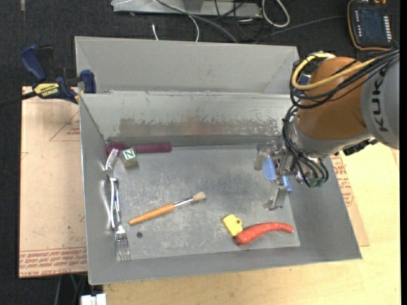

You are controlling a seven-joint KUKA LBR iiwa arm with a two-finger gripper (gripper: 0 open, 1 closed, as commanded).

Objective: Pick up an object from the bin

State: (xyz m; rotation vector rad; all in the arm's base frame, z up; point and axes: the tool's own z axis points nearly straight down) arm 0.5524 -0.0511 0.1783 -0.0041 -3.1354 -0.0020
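My gripper (269, 180) hangs over the right part of the bin, open, with nothing between its fingers. Just below it, near the front wall, lies a curved orange-red pepper-like thing (266, 230). A small yellow piece (232, 223) touches that thing's left end. Further left, a paintbrush (166, 209) with an orange handle and pale bristles lies slanted on the bin floor.
Along the left wall lie metal cutlery pieces (114, 210), a fork among them. At the back left sit a green lettered block (130, 157) and a maroon handle (145, 148). The arm with its orange cover and cables comes in over the right rim.
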